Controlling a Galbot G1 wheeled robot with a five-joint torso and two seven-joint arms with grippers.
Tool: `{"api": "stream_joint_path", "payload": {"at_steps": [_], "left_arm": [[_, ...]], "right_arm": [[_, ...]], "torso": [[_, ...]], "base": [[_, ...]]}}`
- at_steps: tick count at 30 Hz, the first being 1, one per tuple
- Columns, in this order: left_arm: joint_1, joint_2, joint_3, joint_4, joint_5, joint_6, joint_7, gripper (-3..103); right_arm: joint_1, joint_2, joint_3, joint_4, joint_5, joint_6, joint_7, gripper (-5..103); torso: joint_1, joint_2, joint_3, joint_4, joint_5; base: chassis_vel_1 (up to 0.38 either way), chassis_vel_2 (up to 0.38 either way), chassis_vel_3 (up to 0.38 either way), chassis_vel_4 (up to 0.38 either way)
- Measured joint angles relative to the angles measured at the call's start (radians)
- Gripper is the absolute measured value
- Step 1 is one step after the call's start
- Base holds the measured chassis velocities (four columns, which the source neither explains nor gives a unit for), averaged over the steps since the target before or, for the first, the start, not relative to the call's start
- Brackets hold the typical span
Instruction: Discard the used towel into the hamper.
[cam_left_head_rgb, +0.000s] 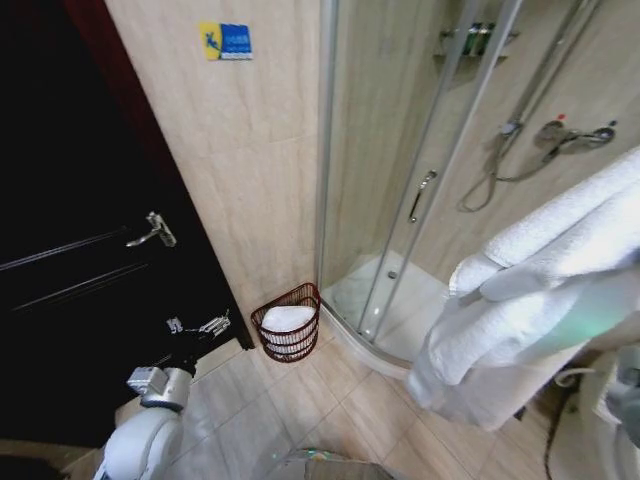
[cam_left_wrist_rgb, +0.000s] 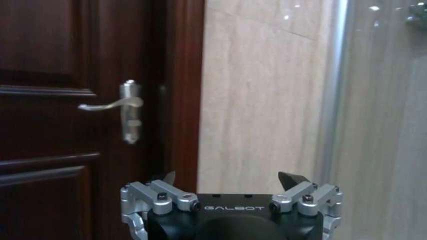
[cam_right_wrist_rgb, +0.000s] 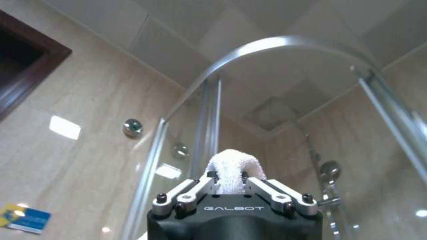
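Towel, big, white and fluffy (cam_left_head_rgb: 560, 290), hung bunched up high on the robot's right side, in front of the glass shower stall (cam_left_head_rgb: 420, 150). The right gripper (cam_right_wrist_rgb: 230, 181) was clenched on a fold of that white cloth, pointing up at the ceiling. The small round reddish-brown wicker hamper (cam_left_head_rgb: 288, 345) stood on the tiled floor (cam_left_head_rgb: 330, 410), in the corner where the beige wall (cam_left_head_rgb: 250, 180) met the shower's curved edge. Something white already lay inside it. The left gripper (cam_left_wrist_rgb: 230, 186) was released, with nothing between its fingers, low down beside the dark wooden door (cam_left_head_rgb: 90, 260) with its silver handle (cam_left_wrist_rgb: 123, 107), near the hamper but not touching it.
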Motion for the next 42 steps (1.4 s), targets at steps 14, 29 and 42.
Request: {"api": "stream_joint_path", "payload": {"at_steps": [14, 29, 42], "left_arm": [[0.000, 0.000, 0.000, 0.000, 0.000, 0.000, 0.000, 100], [0.000, 0.000, 0.000, 0.000, 0.000, 0.000, 0.000, 100], [0.000, 0.000, 0.000, 0.000, 0.000, 0.000, 0.000, 100]], "right_arm": [[0.007, -0.011, -0.009, 0.000, 0.027, -0.011, 0.001, 8], [0.003, -0.011, -0.006, 0.000, 0.023, -0.011, -0.004, 8], [0.003, -0.016, -0.007, 0.000, 0.023, -0.008, -0.016, 8]], "torso": [[-0.010, -0.023, -0.013, 0.0002, 0.0002], [-0.015, -0.034, -0.019, 0.0003, 0.0002], [0.003, 0.007, 0.003, 0.0000, 0.0000]], "base": [[0.110, 0.112, 0.105, 0.110], [0.124, 0.116, 0.109, 0.113], [0.003, 0.006, 0.005, 0.002]]}}
